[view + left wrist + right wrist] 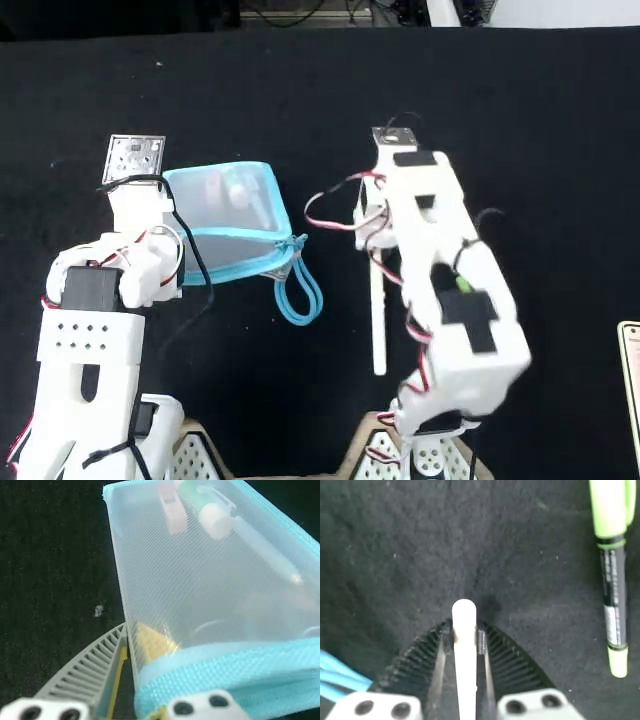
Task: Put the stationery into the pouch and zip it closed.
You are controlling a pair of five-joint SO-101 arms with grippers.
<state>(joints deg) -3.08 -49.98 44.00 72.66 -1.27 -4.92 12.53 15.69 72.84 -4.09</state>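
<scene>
The left jaws are clamped on the pouch [235, 215] [210, 580], biting the teal zipper band at one end of it. From that grip the clear mesh body runs away ahead of the jaws, held up above the black counter [520, 120]. Through the mesh, at the end far from the jaws, sit a pink piece [172, 512] and a short white cylinder [215, 520]. A yellow item [155, 640] lies inside just ahead of the grip, close against the band. The teal wrist loop [298, 295] [335, 680] trails off the pouch's other end, between the two arms.

The right jaws are closed on a long white pen [464, 645] [378, 320]. The two ribbed fingers press its sides and its rounded tip pokes out just past them, low over the counter. The rest of the pen runs back under the right arm [450, 300]. A green highlighter [612, 580] with a dark barrel lies on the counter off to one side of these jaws, well apart from them and roughly parallel to the pen. The loop lies on the opposite side.
</scene>
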